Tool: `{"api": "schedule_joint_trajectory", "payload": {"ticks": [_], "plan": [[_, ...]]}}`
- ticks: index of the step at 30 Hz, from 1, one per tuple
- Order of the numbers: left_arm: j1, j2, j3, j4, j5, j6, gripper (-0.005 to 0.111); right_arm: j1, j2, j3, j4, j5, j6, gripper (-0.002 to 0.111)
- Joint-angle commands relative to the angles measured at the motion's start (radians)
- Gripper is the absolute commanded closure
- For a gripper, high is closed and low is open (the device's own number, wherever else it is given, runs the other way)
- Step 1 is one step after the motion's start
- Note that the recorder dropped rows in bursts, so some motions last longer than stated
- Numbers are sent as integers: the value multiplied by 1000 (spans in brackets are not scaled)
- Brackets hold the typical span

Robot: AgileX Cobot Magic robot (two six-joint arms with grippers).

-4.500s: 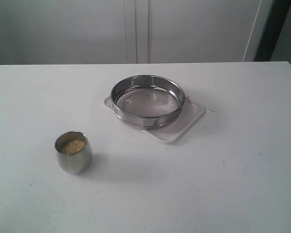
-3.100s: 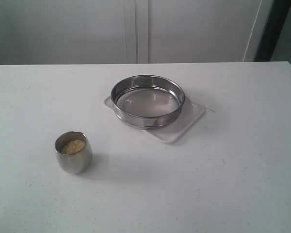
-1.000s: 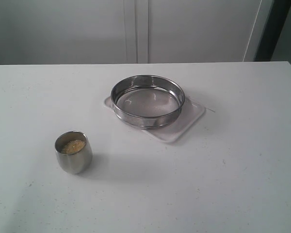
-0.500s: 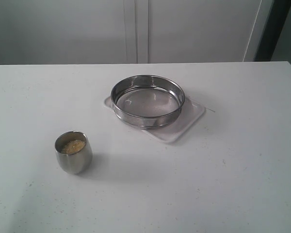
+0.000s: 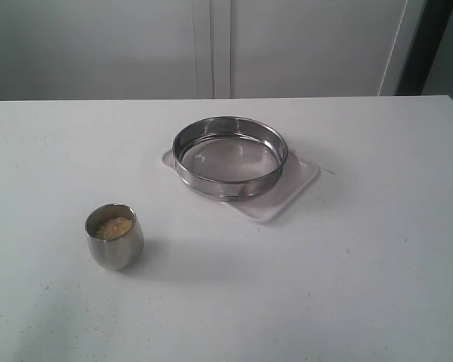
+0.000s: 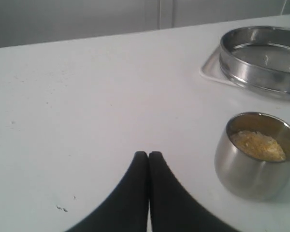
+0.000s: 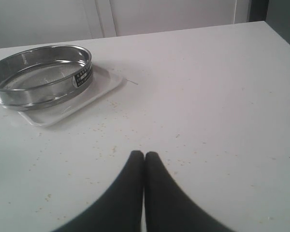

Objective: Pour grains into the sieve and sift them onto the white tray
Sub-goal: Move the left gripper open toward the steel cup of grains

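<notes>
Pinching nothing, the left tool (image 6: pixel 148 153) and right tool (image 7: pixel 144 153) are pressed together. At eight o'clock on the table (image 5: pixel 362 286) the cup (image 5: pixel 117 253) holds the grains (image 5: pixel 114 227). Beyond it, toward one o'clock, the bare sieve (image 5: pixel 229 157) sits on the white tray (image 5: pixel 298 185), so pouring and sifting both remain.

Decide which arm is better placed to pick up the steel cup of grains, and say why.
Left. Its shut jaws sit near the cup holding the grains; the right arm's view shows only the sieve on the white tray, no cup.

You face a white desk (image 5: pixel 377 286) flecked with tiny specks; behind it stand pale wall panels (image 5: pixel 302 45), with a dark strip (image 5: pixel 426 45) at the far right.
</notes>
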Motion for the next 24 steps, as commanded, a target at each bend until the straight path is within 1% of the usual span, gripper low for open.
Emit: {"api": "schedule_joint_trajectory", "payload": {"ticks": [1, 4, 7, 9, 12, 18, 24], "plan": [[-3, 77, -2, 102, -92, -15, 107, 2, -4, 7, -8, -15, 17, 108], [-3, 123, -2, 112, -143, -15, 107, 2, -4, 7, -8, -15, 17, 108], [-3, 162, -2, 115, -145, -15, 107, 2, -4, 7, -8, -15, 17, 108], [-3, 208, -2, 143, -173, -15, 107, 2, -4, 7, -8, -15, 17, 108], [-3, 295, -2, 159, -239, -6, 107, 2, -4, 7, -8, -15, 17, 108], [-3, 437, -2, 171, -361, 68, 107, 2, -4, 7, -8, -15, 17, 108], [-3, 525, -2, 267, -433, 58, 107, 2, -4, 7, -8, -15, 17, 108]]}}
